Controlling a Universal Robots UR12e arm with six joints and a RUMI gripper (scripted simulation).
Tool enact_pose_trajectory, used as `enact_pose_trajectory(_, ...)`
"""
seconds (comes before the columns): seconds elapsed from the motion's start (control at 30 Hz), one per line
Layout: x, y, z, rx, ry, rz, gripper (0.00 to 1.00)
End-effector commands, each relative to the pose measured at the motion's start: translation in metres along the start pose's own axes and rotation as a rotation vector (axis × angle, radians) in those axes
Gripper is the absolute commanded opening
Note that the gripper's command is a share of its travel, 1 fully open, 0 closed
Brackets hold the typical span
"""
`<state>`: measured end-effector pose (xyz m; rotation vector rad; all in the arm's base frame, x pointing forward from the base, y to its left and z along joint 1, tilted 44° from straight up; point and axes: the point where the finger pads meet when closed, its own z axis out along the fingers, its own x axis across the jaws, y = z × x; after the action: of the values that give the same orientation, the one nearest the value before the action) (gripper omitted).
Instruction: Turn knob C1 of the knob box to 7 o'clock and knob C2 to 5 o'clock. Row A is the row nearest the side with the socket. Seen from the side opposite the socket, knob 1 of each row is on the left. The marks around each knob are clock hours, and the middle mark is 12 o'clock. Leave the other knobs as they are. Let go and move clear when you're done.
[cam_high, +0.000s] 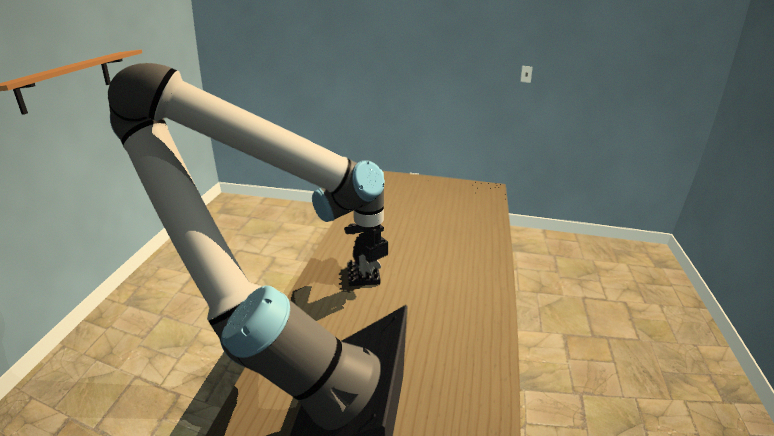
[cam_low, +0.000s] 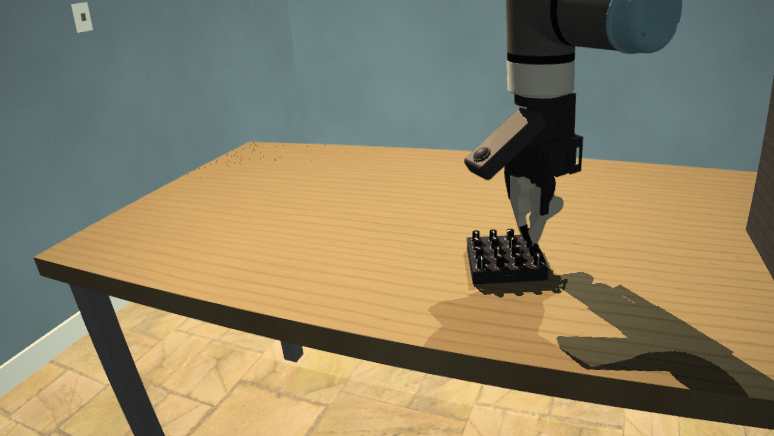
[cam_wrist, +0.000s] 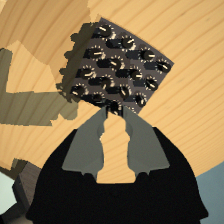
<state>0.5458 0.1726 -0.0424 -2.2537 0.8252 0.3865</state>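
The black knob box (cam_low: 507, 259) lies on the wooden table and carries several small knobs with white marks around them. It also shows in the top view (cam_high: 363, 276) and in the wrist view (cam_wrist: 117, 67). My gripper (cam_low: 529, 238) points straight down over the box's far right part. In the wrist view my gripper (cam_wrist: 114, 106) has its two grey fingertips on either side of one knob (cam_wrist: 114, 104) in the row at the box's near edge. The fingers stand slightly parted, a little wider than the knob. I cannot read that knob's pointer.
The arm's dark base block (cam_high: 379, 346) stands on the table close to the box. The arm's shadow (cam_low: 622, 319) falls across the table beside the box. The table edge (cam_low: 324, 330) runs in front of the box.
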Motion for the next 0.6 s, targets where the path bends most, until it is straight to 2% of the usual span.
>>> enact_pose_trajectory(0.0, 0.001, 0.0, -0.001, 0.0, 0.001, 0.0, 0.11)
enact_pose_trajectory(0.33, 0.001, 0.0, -0.002, 0.0, 0.001, 0.0, 0.11)
enact_pose_trajectory(0.57, 0.001, 0.0, -0.016, 0.0, 0.001, 0.0, 0.11)
